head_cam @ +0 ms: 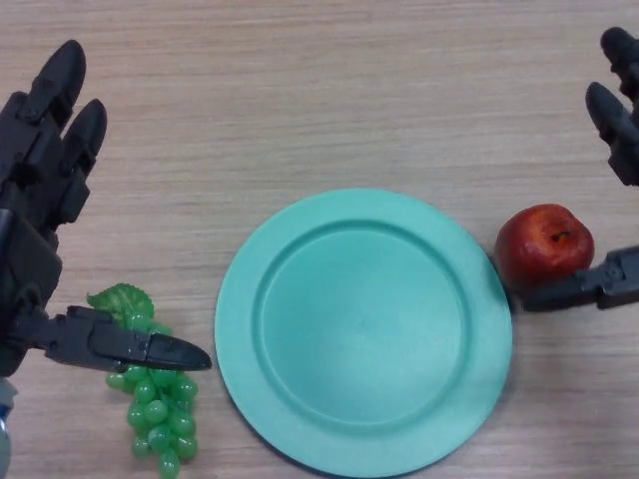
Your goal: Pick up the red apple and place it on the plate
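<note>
A red apple (544, 244) stands on the wooden table just right of the teal plate (300, 399), close to its rim. The plate holds nothing. My right hand (616, 120) is at the right edge, open: its thumb (579, 289) lies against the apple's lower right side and its fingers point up, apart from the apple. My left hand (45, 200) is at the left edge, open, with straight fingers and its thumb (135, 347) reaching out over a bunch of grapes.
A bunch of green grapes (155, 404) with a leaf lies at the lower left, left of the plate and partly under my left thumb. Bare wooden table spreads across the far half.
</note>
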Robot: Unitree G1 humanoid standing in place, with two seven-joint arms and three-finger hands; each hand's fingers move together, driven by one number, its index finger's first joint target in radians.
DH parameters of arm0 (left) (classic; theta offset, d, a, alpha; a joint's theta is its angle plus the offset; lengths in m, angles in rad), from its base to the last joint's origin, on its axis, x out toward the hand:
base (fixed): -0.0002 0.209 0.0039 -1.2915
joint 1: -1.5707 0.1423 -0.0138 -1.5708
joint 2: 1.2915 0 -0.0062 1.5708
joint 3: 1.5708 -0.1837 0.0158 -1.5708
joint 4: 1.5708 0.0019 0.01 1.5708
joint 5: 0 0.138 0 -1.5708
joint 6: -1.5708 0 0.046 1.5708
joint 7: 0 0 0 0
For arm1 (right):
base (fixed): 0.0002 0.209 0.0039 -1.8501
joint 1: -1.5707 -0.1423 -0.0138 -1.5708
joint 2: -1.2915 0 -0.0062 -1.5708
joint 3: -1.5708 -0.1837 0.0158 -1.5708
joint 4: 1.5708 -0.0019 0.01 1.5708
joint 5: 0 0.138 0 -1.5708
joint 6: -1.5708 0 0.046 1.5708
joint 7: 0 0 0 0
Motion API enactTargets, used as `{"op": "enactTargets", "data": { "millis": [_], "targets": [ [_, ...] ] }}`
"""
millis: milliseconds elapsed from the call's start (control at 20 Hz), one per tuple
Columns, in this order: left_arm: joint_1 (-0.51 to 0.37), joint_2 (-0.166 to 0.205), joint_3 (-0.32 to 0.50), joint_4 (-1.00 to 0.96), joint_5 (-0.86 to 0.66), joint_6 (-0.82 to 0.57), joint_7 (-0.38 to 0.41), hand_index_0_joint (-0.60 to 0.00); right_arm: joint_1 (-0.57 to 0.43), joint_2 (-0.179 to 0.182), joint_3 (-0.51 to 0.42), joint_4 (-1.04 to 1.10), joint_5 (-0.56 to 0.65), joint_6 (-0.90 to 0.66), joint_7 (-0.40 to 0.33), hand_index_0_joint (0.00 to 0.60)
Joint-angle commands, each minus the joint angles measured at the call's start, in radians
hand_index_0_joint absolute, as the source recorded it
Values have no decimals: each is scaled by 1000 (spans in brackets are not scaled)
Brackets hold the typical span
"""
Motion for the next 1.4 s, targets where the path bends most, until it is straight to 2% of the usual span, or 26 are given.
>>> {"op": "enactTargets", "data": {
  "millis": [50,200,400,550,650,700,750,800,950,1000,1050,1150,1250,1400],
  "targets": [
    [-22,26,46,-53,11,-146,29,0,-91,-68,-47,100,-25,-253,23,0],
    [-31,36,81,-56,-3,-130,42,0,-152,-95,-41,329,-55,-370,29,0],
    [-7,24,92,-40,19,-179,46,0,-222,-119,-19,614,-117,-510,14,0],
    [10,16,91,-34,67,-214,51,0,-244,-126,0,735,-135,-531,23,0],
    [12,14,93,-34,69,-216,54,0,-242,-124,3,735,-136,-523,27,201],
    [14,11,95,-33,72,-221,58,0,-237,-122,4,728,-134,-505,37,350],
    [19,7,95,-28,83,-234,64,0,-229,-115,1,704,-114,-471,48,450],
    [27,-1,92,-16,114,-269,80,0,-201,-97,-8,616,-52,-378,66,600],
    [44,-9,91,-22,116,-279,80,0,-152,-86,-24,435,34,-228,76,600],
    [46,-10,91,-24,117,-279,78,0,-129,-84,-31,353,76,-137,83,600],
    [48,-12,90,-24,119,-283,78,0,-115,-78,-47,250,137,-21,71,600],
    [47,-13,89,-26,121,-280,83,0,-88,-73,-54,87,194,107,36,600],
    [49,-15,83,-34,123,-273,85,0,-52,-57,-36,-69,177,147,24,600],
    [41,-11,68,-44,124,-248,86,0,28,12,50,-249,57,133,22,600]
  ]
}}
